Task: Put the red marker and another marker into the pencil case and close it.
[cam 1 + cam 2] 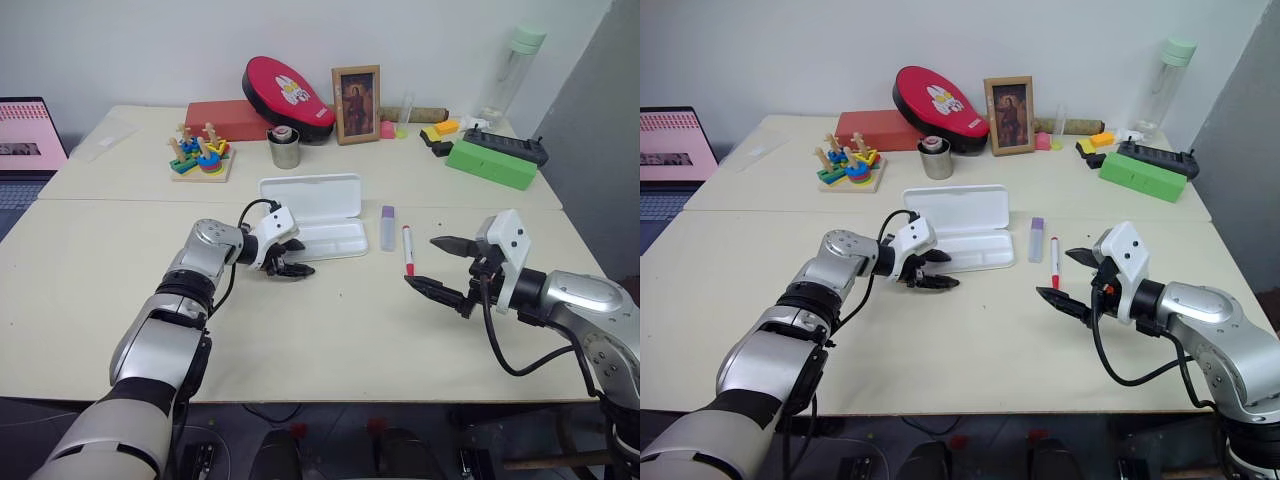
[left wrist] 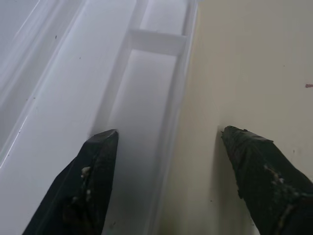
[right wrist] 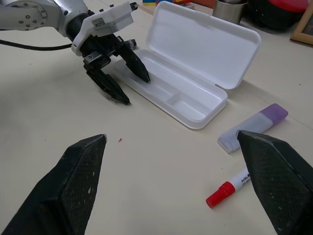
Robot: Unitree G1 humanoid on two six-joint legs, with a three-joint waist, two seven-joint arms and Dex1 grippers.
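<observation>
The white pencil case [image 1: 311,196] lies open mid-table, lid tilted back and its compartmented tray [image 3: 193,108] toward me. My left gripper [image 1: 305,257] is open at the tray's front-left corner. One of its fingers [image 2: 93,171] is over the tray and the other over the table, with the tray's front wall between them. The lilac marker [image 1: 388,228] lies just right of the case, and the red marker [image 1: 407,245] lies beside it, red cap toward me. My right gripper [image 1: 420,261] hovers wide open near the red marker's cap end, touching nothing.
A green box [image 1: 490,163] and a black device sit at the back right. A metal cup [image 1: 285,148], a framed picture [image 1: 356,104], a red pouch [image 1: 285,92] and a wooden peg toy [image 1: 203,155] stand behind the case. A laptop [image 1: 28,135] is at the far left.
</observation>
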